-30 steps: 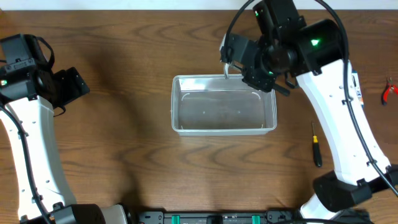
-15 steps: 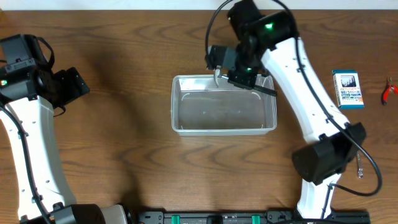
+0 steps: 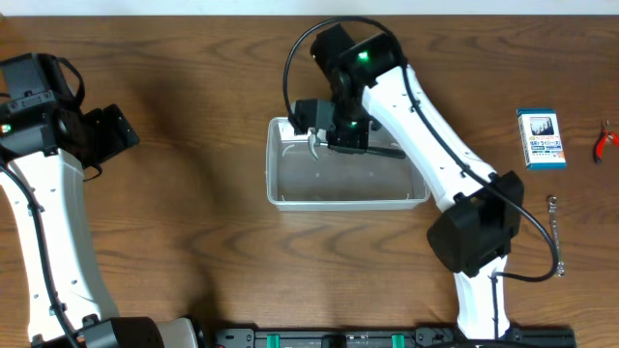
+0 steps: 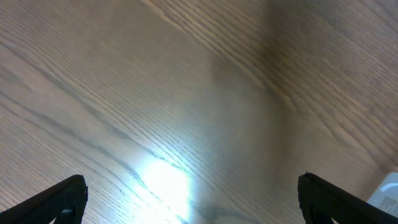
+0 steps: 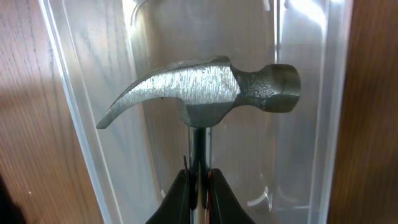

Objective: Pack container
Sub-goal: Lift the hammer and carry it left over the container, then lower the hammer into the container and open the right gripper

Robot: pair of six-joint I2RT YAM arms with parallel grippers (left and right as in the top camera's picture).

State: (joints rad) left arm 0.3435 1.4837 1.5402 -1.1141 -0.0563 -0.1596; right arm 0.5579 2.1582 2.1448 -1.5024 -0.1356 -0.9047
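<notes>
a: the container [image 3: 350,202] sits mid-table [image 3: 193,242], apparently empty. where's the hammer [image 5: 199,93]?

b: above its left end, head crosswise between two walls. the right gripper [image 5: 198,182] is clamped on the shaft.

a: how to place it well?

b: i'd lower it gently, keep the claw tip off the near wall, lay the shaft along the bin — only then release. the left gripper [image 4: 193,202] is spread wide, holding nothing, well off to the left.
</notes>
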